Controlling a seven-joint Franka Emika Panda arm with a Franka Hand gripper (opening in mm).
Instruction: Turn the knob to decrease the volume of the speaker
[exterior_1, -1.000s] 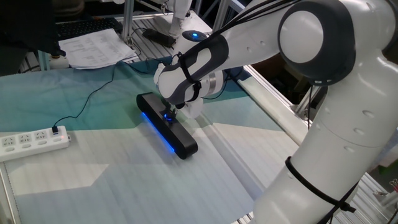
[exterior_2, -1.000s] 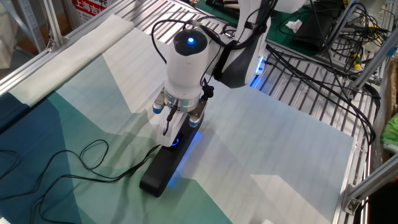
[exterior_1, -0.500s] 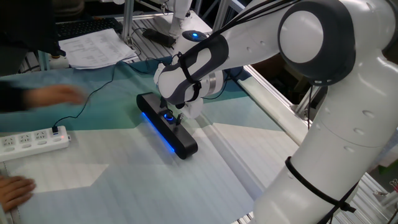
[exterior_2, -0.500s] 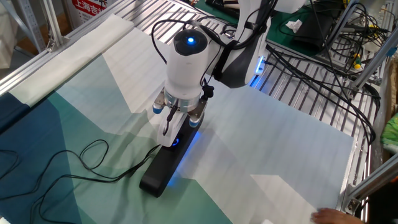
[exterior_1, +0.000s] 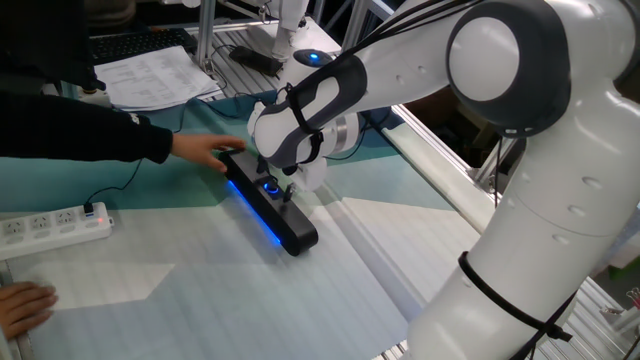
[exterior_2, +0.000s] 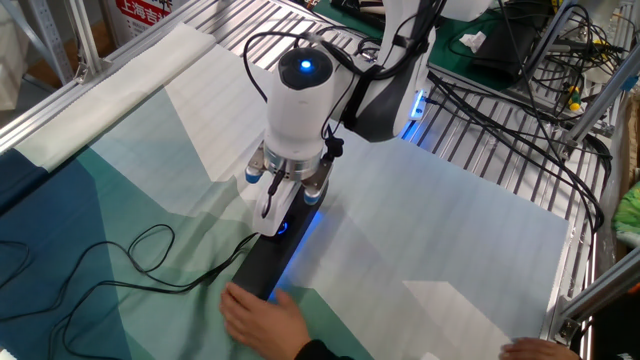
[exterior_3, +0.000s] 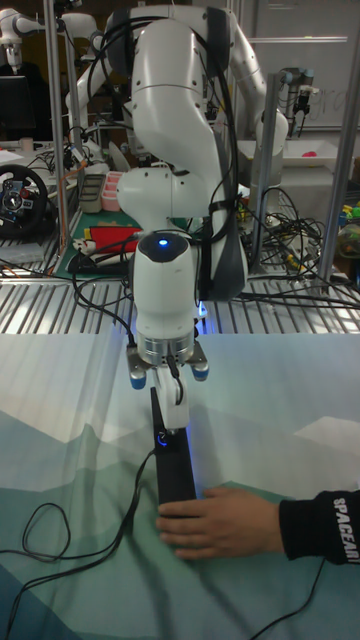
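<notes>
The speaker (exterior_1: 296, 230) is a slim black bar lying on the teal cloth, with a blue strip glowing along its side; it also shows as the speaker (exterior_2: 268, 265) and the speaker (exterior_3: 176, 472). The knob (exterior_1: 270, 187) glows blue on its top near the middle, and appears again as the knob (exterior_2: 282, 227) and the knob (exterior_3: 163, 437). My gripper (exterior_1: 278, 187) points straight down with its fingers wide open around the knob. It is also in view as the gripper (exterior_2: 272, 212) and the gripper (exterior_3: 172, 412). Part of the knob is hidden by the fingertips.
A person's hand (exterior_1: 212, 150) rests on the speaker's far end, also seen as the hand (exterior_2: 262, 316) and the hand (exterior_3: 215, 520). A second hand (exterior_1: 22, 305) lies at the table's edge. A white power strip (exterior_1: 50, 228) sits left. The speaker's thin cable (exterior_2: 150, 265) loops over the cloth.
A person's arm has reached in and laid a hand on the speaker's end. My gripper has opened around the knob and otherwise stays in place.
</notes>
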